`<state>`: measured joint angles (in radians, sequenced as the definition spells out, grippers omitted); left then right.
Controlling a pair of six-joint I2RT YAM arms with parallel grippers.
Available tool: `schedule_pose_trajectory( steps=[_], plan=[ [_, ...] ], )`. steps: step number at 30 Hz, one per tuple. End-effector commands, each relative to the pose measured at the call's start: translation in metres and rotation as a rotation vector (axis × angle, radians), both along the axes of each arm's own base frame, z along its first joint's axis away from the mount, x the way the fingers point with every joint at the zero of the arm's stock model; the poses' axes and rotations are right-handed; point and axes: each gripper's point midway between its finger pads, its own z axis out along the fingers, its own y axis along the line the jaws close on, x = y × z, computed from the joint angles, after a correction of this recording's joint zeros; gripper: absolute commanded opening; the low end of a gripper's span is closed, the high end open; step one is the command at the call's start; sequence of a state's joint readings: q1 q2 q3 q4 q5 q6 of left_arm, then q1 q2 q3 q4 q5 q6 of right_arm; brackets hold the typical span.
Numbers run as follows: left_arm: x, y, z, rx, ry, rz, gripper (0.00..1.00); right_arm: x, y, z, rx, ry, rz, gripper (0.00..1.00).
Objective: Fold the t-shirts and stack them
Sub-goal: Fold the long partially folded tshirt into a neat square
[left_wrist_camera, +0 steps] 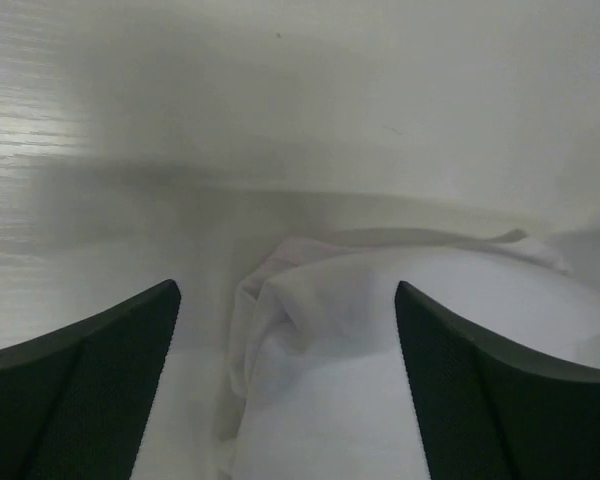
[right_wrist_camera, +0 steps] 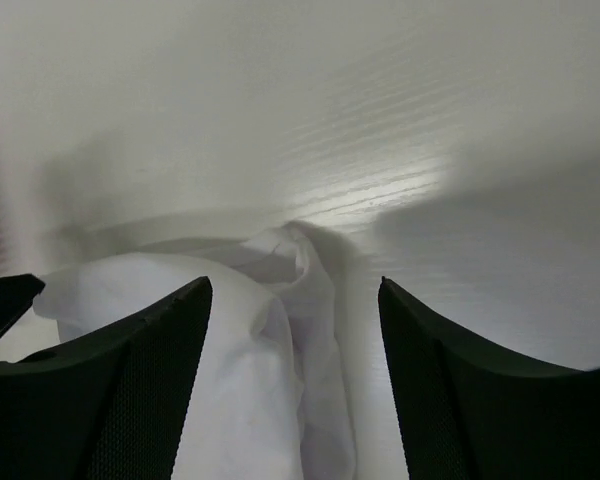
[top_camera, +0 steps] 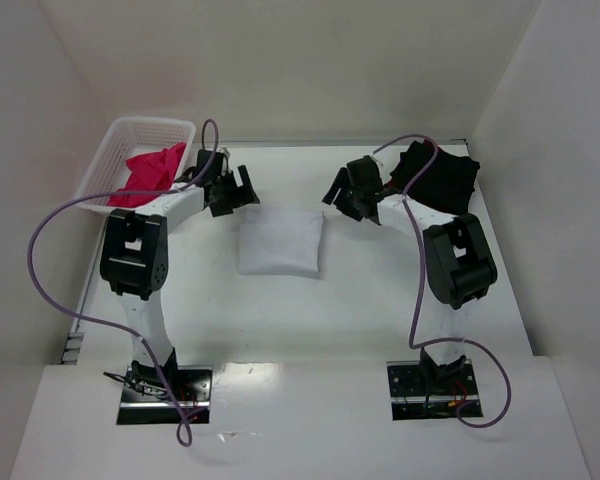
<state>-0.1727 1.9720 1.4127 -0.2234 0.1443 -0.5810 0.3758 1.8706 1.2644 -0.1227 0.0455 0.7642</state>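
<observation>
A folded white t-shirt lies flat in the middle of the table. My left gripper hovers open just above its far left corner, and that corner shows between the spread fingers. My right gripper stands open over the far right corner, whose bunched edge lies between its fingers. Neither holds cloth. A black t-shirt lies at the far right behind the right arm. A pink-magenta t-shirt fills the basket.
A white mesh basket stands at the far left corner against the wall. White walls enclose the table on three sides. Purple cables loop off both arms.
</observation>
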Motion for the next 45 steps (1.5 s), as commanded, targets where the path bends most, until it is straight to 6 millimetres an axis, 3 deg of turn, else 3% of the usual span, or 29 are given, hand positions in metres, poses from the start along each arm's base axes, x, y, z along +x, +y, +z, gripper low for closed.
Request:
schedule_pose_trajectory(
  steps=[1,3,5,7,8,9,11,12,14,18,20,22,27,30,34,38,41,42,44,45],
  plan=[
    [0.026,0.019,0.045,-0.001,-0.141,0.023,0.99,0.025,-0.003,0.052,0.001,-0.158,-0.016,0.76],
    [0.024,0.020,0.062,-0.007,-0.174,0.022,0.99,0.021,-0.004,0.072,0.011,-0.193,-0.004,0.69],
    [0.014,0.019,0.084,-0.020,-0.211,0.014,0.99,0.011,0.002,0.081,0.043,-0.196,0.037,0.55],
    [-0.005,0.017,0.107,-0.052,-0.263,0.004,0.90,-0.003,0.009,0.090,0.092,-0.203,0.088,0.28],
    [-0.011,0.015,0.112,-0.069,-0.280,-0.006,0.78,-0.009,0.016,0.096,0.128,-0.211,0.121,0.18],
    [-0.021,0.011,0.116,-0.093,-0.292,-0.019,0.55,-0.015,0.020,0.099,0.153,-0.213,0.148,0.08],
    [-0.041,-0.002,0.118,-0.149,-0.294,-0.058,0.19,-0.033,0.038,0.096,0.218,-0.184,0.228,0.00],
    [-0.050,-0.009,0.115,-0.161,-0.282,-0.081,0.09,-0.039,0.046,0.097,0.237,-0.183,0.253,0.00],
    [-0.066,-0.025,0.102,-0.192,-0.238,-0.133,0.00,-0.062,0.073,0.092,0.274,-0.152,0.355,0.00],
    [-0.085,-0.042,0.067,-0.238,-0.149,-0.185,0.00,-0.090,0.100,0.051,0.253,-0.050,0.412,0.00],
    [-0.088,-0.045,0.058,-0.249,-0.137,-0.198,0.00,-0.098,0.102,0.039,0.256,-0.027,0.404,0.00],
    [-0.091,-0.049,0.038,-0.254,-0.090,-0.210,0.00,-0.105,0.096,0.012,0.242,0.019,0.383,0.00],
    [-0.096,-0.049,-0.007,-0.237,0.021,-0.213,0.00,-0.107,0.078,-0.030,0.139,0.092,0.315,0.00],
    [-0.095,-0.044,-0.015,-0.198,0.034,-0.199,0.00,-0.100,0.068,-0.042,0.078,0.098,0.286,0.00],
    [-0.093,-0.042,-0.012,-0.175,0.035,-0.212,0.00,-0.095,0.056,-0.052,0.044,0.115,0.256,0.00],
    [-0.092,-0.043,-0.001,-0.170,0.027,-0.233,0.05,-0.085,0.040,-0.046,0.014,0.109,0.222,0.00],
    [-0.090,-0.043,0.017,-0.167,-0.003,-0.242,0.16,-0.077,0.029,-0.022,0.018,0.063,0.196,0.00],
    [-0.091,-0.044,0.031,-0.178,-0.036,-0.252,0.20,-0.077,0.031,-0.012,0.031,0.044,0.203,0.00],
    [-0.094,-0.045,0.054,-0.185,-0.088,-0.271,0.37,-0.076,0.034,0.022,0.065,-0.024,0.214,0.03],
    [-0.096,-0.045,0.063,-0.186,-0.105,-0.274,0.38,-0.076,0.034,0.034,0.075,-0.049,0.215,0.05]
  ],
)
